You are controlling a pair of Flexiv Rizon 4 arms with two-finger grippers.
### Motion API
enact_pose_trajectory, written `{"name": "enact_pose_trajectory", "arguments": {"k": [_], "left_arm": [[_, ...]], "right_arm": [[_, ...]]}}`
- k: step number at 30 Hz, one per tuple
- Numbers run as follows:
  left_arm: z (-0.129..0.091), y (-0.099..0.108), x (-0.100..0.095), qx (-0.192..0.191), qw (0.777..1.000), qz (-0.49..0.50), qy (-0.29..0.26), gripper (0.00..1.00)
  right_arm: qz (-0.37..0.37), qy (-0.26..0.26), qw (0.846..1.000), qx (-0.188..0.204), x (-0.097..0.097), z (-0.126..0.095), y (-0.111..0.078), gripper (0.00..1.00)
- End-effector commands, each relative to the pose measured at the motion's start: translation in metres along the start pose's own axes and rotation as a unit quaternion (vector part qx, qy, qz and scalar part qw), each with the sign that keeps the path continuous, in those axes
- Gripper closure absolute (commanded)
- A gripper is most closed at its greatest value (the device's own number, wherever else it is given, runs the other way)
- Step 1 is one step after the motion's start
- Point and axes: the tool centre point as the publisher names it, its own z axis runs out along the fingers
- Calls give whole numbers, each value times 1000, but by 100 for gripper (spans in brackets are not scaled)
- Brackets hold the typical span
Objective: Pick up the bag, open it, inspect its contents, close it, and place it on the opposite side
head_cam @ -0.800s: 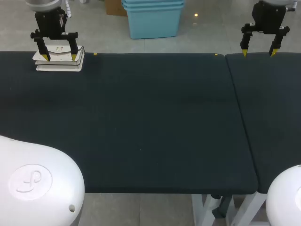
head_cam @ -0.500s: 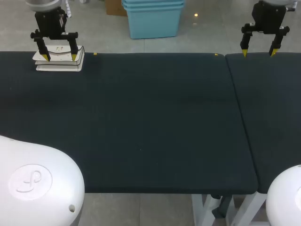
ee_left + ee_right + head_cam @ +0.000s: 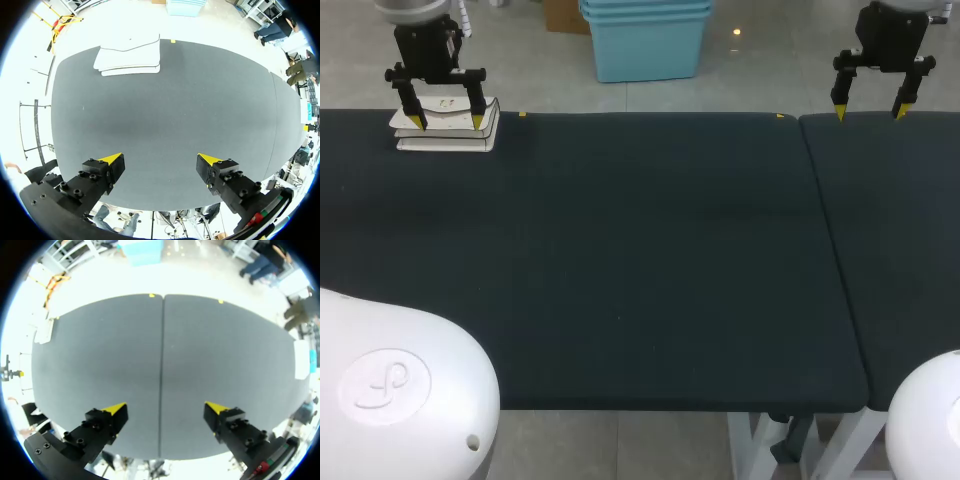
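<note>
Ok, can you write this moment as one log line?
left gripper open, empty | right gripper open, empty | bag flat on table, not held

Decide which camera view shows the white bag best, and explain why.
The left wrist view: the bag lies whole and uncovered, ahead of the open left gripper. The head view has that gripper in front of the bag; the right wrist view shows only a distant sliver.
</note>
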Motion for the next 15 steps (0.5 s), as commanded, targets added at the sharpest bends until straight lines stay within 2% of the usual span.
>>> {"name": "enact_pose_trajectory", "arguments": {"k": [1,4,7,12,15], "left_arm": [[2,-3,-4,-7,1000,7,14,0],[1,-5,-13,-10,999,16,48,0],[1,-8,-26,-10,997,17,79,0],[2,-15,-52,-18,991,23,130,0],[2,-19,-67,-12,986,31,162,0]], "right_arm": [[-4,-1,1000,3,1,-1,1,0],[-43,19,999,-16,2,1,2,0],[-119,66,990,-45,5,2,2,0],[-243,102,962,-70,10,10,-1,0],[-294,101,946,-90,15,14,-3,0]]}}
